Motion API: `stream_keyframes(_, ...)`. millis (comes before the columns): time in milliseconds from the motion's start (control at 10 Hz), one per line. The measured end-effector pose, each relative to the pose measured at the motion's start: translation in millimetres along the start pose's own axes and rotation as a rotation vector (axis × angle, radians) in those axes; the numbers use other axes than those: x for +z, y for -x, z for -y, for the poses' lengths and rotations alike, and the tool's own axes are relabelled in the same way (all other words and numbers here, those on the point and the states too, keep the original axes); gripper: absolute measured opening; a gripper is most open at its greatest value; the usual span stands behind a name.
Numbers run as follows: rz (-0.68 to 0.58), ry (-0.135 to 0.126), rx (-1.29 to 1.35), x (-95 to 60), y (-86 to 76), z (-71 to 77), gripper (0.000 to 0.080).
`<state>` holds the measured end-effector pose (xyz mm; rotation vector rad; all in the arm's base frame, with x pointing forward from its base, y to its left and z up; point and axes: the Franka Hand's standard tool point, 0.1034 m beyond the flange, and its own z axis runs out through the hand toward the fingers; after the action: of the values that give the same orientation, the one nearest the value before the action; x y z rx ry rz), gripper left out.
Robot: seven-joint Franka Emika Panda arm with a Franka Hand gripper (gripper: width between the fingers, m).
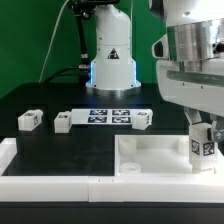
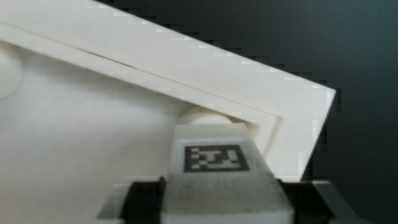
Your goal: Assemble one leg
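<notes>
Near edge of table (image 1: 60,150): a white rail (image 1: 50,183) runs along it and turns up at the end toward the exterior view's left. Black tabletop behind it.

Just behind the rail, toward the near corner on the exterior view's right: large white square panel (image 1: 150,155) lying flat, with corner holes visible on its side toward the exterior view's left. In the wrist view the panel (image 2: 71,130) sits tight in the rail's (image 2: 267,95) angle, with dark table (image 2: 267,30) beyond.

Over the panel's corner nearest that table corner: gripper (image 1: 203,150) pointing straight down, clamped on the leg (image 1: 203,146). The leg is upright with two marker tags facing the exterior camera. The wrist view confirms the grasp: the leg (image 2: 215,155) is pinched in the gripper (image 2: 215,205), with fingers (image 2: 143,205) pressed on its two opposite sides and a tag face turned to the camera. The leg's lower end is close to the panel surface; I cannot tell whether it touches or sits in a hole.

Mid-table, well apart from the panel: three loose legs in a rough row parallel to the near edge. Two (image 1: 29,119) (image 1: 62,122) lie toward the edge on the exterior view's left. The third (image 1: 142,120) is just beside the end of the marker board (image 1: 108,116), which lies flat between the second and third.

Far edge: robot base (image 1: 110,60), white with a warning triangle.
</notes>
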<state>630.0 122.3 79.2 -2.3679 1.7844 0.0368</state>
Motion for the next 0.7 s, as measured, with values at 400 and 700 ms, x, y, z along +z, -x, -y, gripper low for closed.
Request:
stream_keyframes(400,0.011,-0.005,-0.007,0.1,1.5,0.5,0.0539)
stream_keyframes(700,0.010,0.029,-0.417,-0.3,1.4,-0.4,0.0643)
